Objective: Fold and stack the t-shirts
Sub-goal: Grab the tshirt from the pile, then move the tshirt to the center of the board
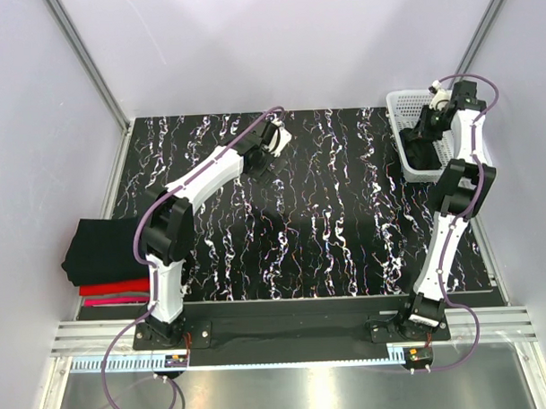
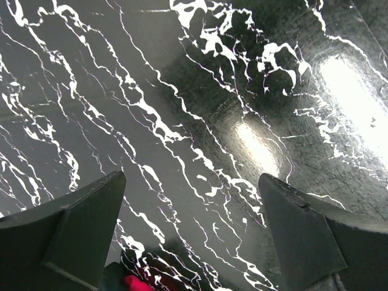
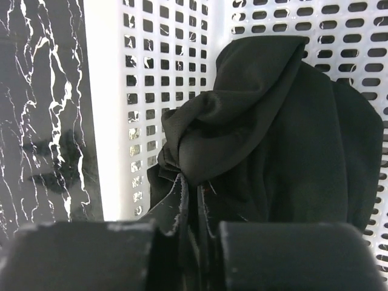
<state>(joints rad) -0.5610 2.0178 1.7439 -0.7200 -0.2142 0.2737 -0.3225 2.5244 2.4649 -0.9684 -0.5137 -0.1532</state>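
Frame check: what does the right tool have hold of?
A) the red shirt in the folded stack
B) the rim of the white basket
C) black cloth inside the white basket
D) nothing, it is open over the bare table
C: in the right wrist view the right tool is closed on a fold of the black t-shirt, which lies inside the white mesh basket.

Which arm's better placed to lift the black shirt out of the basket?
Right. The right gripper is in the basket, closed on a fold of the black shirt. The left gripper hangs open over the table, apart from the basket, holding nothing.
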